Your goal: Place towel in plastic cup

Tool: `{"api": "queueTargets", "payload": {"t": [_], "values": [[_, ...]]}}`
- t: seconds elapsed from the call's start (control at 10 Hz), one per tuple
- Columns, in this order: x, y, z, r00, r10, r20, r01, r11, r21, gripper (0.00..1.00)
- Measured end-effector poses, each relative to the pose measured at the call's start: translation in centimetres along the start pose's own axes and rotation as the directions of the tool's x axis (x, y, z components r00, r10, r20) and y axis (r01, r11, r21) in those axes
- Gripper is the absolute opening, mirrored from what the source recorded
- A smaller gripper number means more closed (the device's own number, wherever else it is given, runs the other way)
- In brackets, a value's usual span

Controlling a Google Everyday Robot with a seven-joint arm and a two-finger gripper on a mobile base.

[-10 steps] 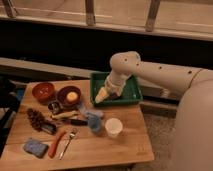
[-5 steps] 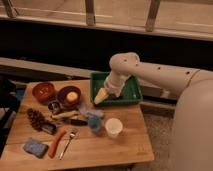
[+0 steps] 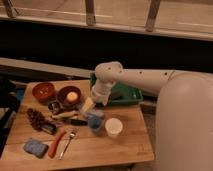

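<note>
Hand [image 3: 90, 106] over wooden table [image 3: 100, 152], seemingly windows [image 3: 120, 12] behind

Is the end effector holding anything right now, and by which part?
No, nothing. The end effector sits well above the table, behind the blue towel and the white plastic cup; it is open and empty.

On the wooden worktop [image 3: 100, 150] a brown bowl [image 3: 43, 91] and a darker bowl [image 3: 68, 96] are set far left, a green tray [image 3: 125, 95] at the far edge, and a white cup [image 3: 113, 127] near the middle. A pine cone [image 3: 36, 119], a blue pad [image 3: 35, 147] and a fork [image 3: 67, 144] are laid at the left. The pincer [image 3: 89, 105] is held above the middle.
</note>
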Motion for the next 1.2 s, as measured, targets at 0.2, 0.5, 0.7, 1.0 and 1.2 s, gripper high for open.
{"api": "queueTargets", "payload": {"t": [0.2,0.5,0.7,1.0,1.2], "values": [[0.9,-1.0,-1.0,0.993,0.114,0.008,-0.114,0.984,0.136,0.8],[1.6,-2.6,-2.8,0.958,0.275,0.083,-0.287,0.912,0.292,0.8],[1.6,-3.0,-3.3,0.946,0.305,0.106,-0.323,0.892,0.316,0.8],[1.2,-2.5,0.0,0.967,0.255,0.024,-0.254,0.938,0.237,0.8],[0.7,-2.2,2.7,0.974,0.223,-0.03,-0.215,0.963,0.163,0.8]]}}
